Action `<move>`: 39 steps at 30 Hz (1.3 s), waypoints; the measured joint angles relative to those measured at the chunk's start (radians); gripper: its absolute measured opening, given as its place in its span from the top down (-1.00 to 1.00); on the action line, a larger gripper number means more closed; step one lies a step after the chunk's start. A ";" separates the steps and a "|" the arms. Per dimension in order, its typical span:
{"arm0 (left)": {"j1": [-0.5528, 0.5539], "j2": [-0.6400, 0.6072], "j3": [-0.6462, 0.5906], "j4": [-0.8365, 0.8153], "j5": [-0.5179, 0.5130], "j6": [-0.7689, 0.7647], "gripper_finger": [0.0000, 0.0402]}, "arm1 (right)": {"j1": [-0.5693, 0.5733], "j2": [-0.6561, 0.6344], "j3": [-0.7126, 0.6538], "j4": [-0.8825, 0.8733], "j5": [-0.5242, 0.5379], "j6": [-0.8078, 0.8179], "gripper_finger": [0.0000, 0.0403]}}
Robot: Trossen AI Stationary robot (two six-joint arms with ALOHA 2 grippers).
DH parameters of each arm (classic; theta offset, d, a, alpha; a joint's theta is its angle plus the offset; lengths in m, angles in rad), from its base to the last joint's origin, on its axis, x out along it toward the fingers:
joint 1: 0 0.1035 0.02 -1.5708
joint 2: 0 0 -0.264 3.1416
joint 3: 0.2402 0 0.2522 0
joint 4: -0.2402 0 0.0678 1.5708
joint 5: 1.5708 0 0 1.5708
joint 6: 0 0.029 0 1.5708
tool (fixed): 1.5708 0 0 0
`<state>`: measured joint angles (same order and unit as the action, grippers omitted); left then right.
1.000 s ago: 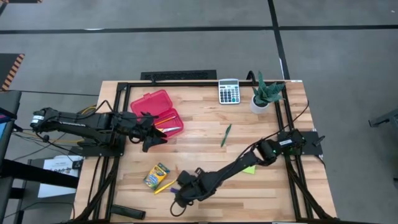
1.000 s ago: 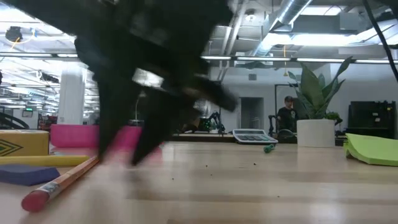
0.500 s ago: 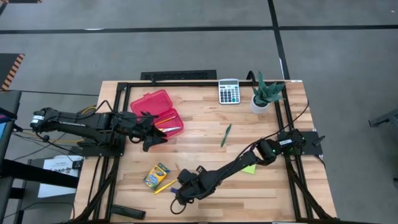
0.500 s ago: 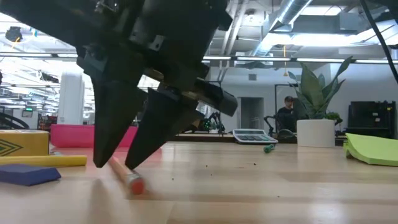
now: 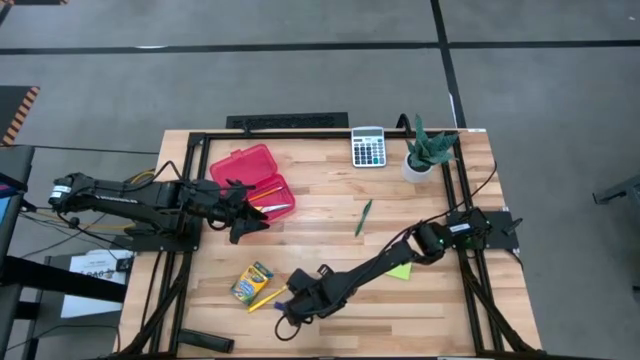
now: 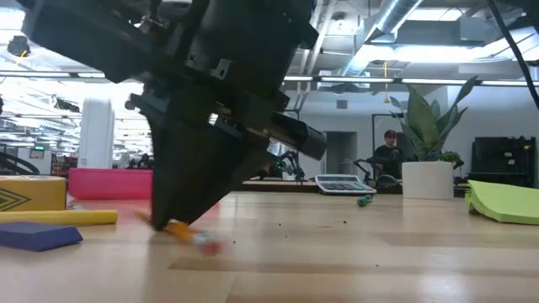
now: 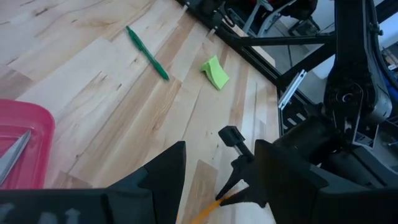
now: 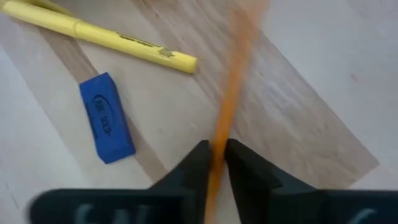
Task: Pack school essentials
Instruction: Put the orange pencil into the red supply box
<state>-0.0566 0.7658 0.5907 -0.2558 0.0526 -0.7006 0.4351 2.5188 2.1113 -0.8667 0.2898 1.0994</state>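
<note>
Wooden table (image 5: 330, 215), pencil pickup: right gripper (image 8: 215, 163) pinching the orange pencil (image 8: 225, 112); left gripper (image 7: 214, 171) spread beside red case (image 5: 252, 182); next, carry it there

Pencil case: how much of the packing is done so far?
Done: scissors and a pencil lie in the red case. In hand: the right tool pinches an orange pencil. Left: green pen, sticky-note pad, crayon box, yellow marker, blue eraser.

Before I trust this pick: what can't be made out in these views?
- High view: right claw tips and the orange pencil, hidden under the arm.
- Low view: pencil blurred, its far end behind the claw.
- Right wrist view: pencil smeared; contact unclear.
- Left wrist view: scissors cut off by the edge.
</note>
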 joint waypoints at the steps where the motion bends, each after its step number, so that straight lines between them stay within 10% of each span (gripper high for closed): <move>1: 0.000 0.000 0.000 0.000 0.000 0.000 0.08 | -0.003 0.000 0.000 -0.001 -0.011 0.003 0.78; 39: -0.013 0.014 -0.001 -0.100 0.063 0.081 0.01 | -0.042 -0.318 -0.007 -0.341 0.180 0.162 0.88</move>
<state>-0.0699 0.7794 0.5897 -0.3553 0.1158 -0.6197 0.3932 2.2010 2.1043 -1.2080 0.4694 1.2609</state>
